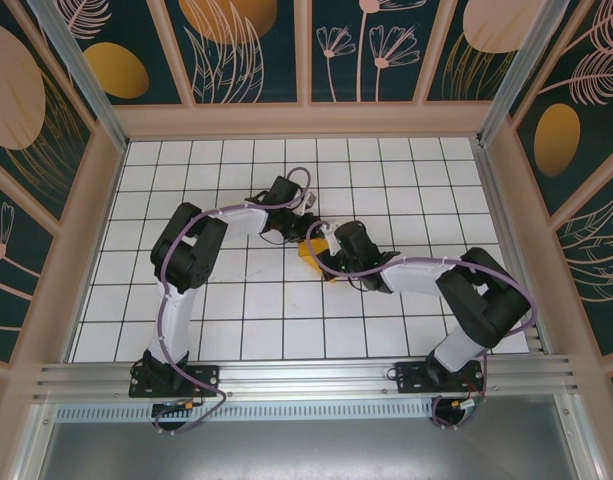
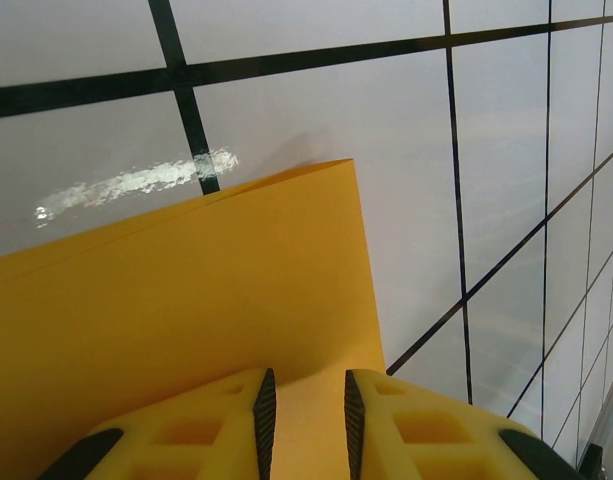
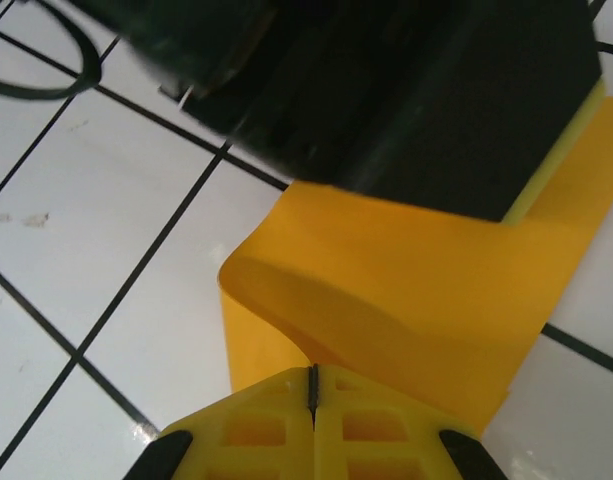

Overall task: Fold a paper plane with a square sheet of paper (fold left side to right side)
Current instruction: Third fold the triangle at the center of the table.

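The orange-yellow square sheet of paper (image 1: 310, 256) lies mid-table between both arms. In the right wrist view the paper (image 3: 416, 280) is bent over itself, with a rounded, uncreased curl at its left. My left gripper (image 2: 306, 376) hangs over the paper (image 2: 186, 300) near its right edge, its yellow fingers (image 2: 406, 420) parted by a narrow gap in which the sheet shows. My right gripper (image 3: 312, 368) is shut, its tips against the near edge of the bulging flap; I cannot tell whether paper is pinched. The left gripper's dark body (image 3: 406, 90) sits on the far side of the paper.
The white gridded tabletop (image 1: 406, 180) surrounds the paper. Wooden-framed walls painted with leaves and orange ovals (image 1: 116, 70) enclose the table. Both arm bases (image 1: 171, 378) are bolted at the near rail.
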Controlling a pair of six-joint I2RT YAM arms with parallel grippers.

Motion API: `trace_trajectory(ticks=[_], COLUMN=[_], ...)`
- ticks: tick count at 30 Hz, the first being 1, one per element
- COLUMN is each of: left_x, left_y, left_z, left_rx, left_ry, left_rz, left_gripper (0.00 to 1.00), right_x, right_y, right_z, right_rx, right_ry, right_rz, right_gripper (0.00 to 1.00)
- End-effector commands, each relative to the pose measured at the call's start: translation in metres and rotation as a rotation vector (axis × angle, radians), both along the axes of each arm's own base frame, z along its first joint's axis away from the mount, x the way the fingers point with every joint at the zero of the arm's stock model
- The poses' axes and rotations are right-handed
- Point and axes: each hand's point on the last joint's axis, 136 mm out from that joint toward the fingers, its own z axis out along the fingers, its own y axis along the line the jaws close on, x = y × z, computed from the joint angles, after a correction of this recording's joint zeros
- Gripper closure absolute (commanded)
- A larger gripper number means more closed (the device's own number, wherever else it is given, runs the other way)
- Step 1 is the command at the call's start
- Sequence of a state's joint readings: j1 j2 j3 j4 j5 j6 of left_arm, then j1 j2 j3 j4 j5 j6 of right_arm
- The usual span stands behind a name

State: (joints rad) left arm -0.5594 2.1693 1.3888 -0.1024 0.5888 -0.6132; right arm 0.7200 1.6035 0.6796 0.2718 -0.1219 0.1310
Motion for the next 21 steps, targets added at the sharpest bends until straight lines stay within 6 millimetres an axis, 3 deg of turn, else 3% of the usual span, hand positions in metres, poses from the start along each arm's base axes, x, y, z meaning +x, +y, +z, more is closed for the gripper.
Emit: trace_trajectory(ticks=[1,21], left_x=[-0.013,-0.014], left_y=[0.001,0.001], left_z=[-0.029,-0.031], left_rx=[0.066,0.069], left_ry=[0.047,0.054], left_rz=[-0.022,-0.024], left_gripper=[0.72,0.73], right_x=[0.004,0.017], right_y=[0.002,-0.018], right_z=[-0.005,-0.024], right_rx=[0.021,0.024], right_ry=[0.059,0.128], right_rz=[-0.014,-0.122], right_gripper=[1.0,1.0])
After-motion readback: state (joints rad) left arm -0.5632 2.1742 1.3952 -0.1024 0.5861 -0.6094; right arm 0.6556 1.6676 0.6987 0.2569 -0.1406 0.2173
